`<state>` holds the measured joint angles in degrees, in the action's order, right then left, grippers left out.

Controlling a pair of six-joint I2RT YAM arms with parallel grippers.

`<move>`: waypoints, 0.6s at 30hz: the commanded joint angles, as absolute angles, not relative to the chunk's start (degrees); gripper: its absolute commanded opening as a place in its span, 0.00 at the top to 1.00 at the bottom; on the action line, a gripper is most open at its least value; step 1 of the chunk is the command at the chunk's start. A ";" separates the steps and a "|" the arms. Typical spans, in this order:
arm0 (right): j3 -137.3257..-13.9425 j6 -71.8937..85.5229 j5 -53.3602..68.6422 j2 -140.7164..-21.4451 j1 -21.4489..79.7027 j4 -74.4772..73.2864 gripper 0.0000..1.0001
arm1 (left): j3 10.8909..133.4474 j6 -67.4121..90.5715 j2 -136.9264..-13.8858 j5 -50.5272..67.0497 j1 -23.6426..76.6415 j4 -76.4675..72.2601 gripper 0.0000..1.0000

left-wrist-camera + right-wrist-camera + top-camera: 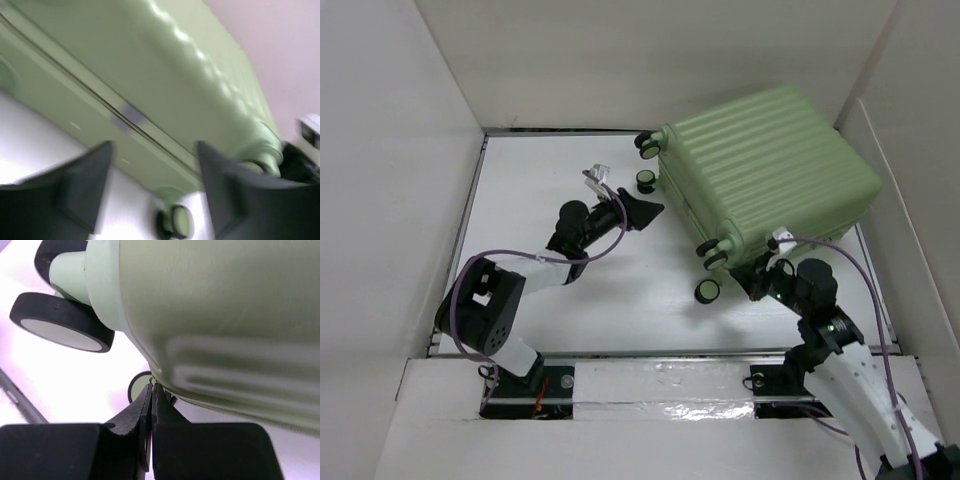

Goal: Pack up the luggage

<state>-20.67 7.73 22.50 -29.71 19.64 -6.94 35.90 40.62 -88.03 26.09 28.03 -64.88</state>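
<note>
The light-green ribbed suitcase (770,170) lies closed on the white table at the back right, its black caster wheels facing left. My left gripper (645,212) is open and empty, just left of the suitcase's side; in the left wrist view (154,150) the zipper seam of the suitcase (175,65) runs between the fingers. My right gripper (760,280) is at the near left corner of the suitcase. In the right wrist view (152,386) it is shut, its tips pinching a small zipper pull at the seam under the shell (225,315).
Caster wheels stick out at the suitcase's left side (706,291), (646,180), (62,330), (177,222). White walls (400,150) enclose the table on the left, back and right. The suitcase sits close to the right wall.
</note>
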 commanded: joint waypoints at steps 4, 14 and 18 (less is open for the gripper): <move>-21.09 16.43 24.34 -9.51 20.65 -13.52 1.00 | 50.52 32.88 -88.77 19.96 24.26 -52.74 0.12; -22.76 15.38 24.17 -6.06 21.27 -18.99 1.00 | 73.54 11.70 -99.92 23.99 23.73 -27.54 0.07; -23.03 13.89 24.96 -8.00 21.27 -18.11 1.00 | 81.20 7.31 -105.45 23.65 23.73 -21.82 0.08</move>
<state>-18.50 12.58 15.84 -8.05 19.86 -24.64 76.27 14.02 -103.83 22.35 23.92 -29.21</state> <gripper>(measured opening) 0.019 0.922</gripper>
